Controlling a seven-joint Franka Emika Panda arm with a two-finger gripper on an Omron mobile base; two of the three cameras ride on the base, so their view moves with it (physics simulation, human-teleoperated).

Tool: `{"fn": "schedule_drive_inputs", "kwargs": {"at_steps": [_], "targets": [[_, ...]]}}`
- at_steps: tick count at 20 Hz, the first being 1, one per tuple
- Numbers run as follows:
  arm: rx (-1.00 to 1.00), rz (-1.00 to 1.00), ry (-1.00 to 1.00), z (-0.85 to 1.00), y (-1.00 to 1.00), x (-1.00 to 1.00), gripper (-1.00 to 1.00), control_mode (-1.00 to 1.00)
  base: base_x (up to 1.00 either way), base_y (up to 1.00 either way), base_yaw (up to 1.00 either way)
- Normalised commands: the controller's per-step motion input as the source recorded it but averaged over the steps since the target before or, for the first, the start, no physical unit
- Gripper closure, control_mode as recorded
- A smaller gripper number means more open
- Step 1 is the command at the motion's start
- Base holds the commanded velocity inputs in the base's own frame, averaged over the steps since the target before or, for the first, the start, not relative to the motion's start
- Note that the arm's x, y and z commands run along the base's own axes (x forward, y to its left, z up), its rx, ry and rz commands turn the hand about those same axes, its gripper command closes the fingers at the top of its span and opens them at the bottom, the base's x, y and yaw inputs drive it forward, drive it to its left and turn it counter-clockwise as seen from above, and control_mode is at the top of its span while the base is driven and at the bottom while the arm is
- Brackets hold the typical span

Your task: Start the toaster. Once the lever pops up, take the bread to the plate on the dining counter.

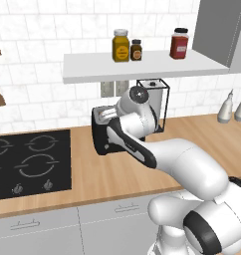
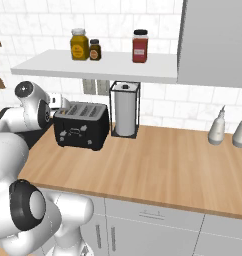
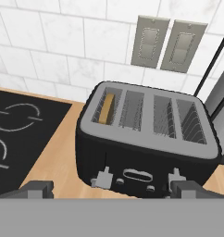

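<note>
Toaster (image 3: 144,141) sat on worktop (image 3: 58,157) directly ahead of gripper (image 3: 111,189), just beyond fingertips. Bread (image 3: 106,109) stood in leftmost slot, ahead-left of gripper. Cooktop (image 3: 16,134) lay left of gripper, beside toaster. Wall outlets (image 3: 168,44) were behind toaster, above it. Paper towel holder (image 2: 125,110) stood right of toaster, close beside. Shelf (image 2: 93,65) with jars (image 2: 79,44) hung overhead.

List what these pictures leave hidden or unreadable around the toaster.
- Toaster, left base view: the arm covers most of it.
- Bread, hand view: sunk in its slot, only the top edge shows.
- Levers, hand view: whether they are pressed down is unclear.
- Jar labels: too small to read.
</note>
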Motion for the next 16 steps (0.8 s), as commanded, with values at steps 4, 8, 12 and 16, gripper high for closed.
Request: {"fn": "schedule_drive_inputs", "kwargs": {"at_steps": [4,8,12,16], "targets": [[0.0,0.0,0.0,0.0,0.0,0.0,-1.0,-1.0,0.0,0.0,0.0],[0.0,0.0,0.0,0.0,0.0,0.0,-1.0,-1.0,0.0,0.0,0.0],[0.0,0.0,0.0,0.0,0.0,0.0,-1.0,-1.0,0.0,0.0,0.0],[0.0,0.0,0.0,0.0,0.0,0.0,-1.0,-1.0,0.0,0.0,0.0]]}}
